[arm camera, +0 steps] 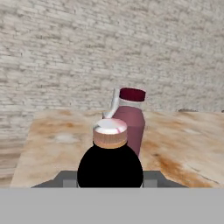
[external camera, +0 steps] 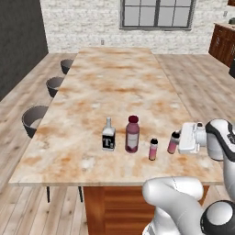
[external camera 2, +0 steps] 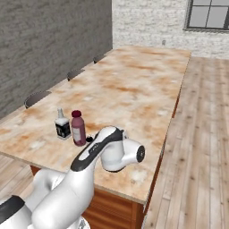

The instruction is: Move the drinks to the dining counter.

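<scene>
Four bottles stand on the marble tabletop (external camera: 114, 82), the end effector (external camera: 180, 137) closed around the rightmost tiny pink bottle (external camera: 173, 142) there.

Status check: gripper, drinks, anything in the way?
Gripper shut on pink bottle at island. Other pink, maroon, black bottles standing there.

Readable: a single white "T" on the black bottle (external camera: 108, 136), just left of the maroon bottle (external camera: 132, 134). Maroon bottle's label blank, unreadable.
</scene>
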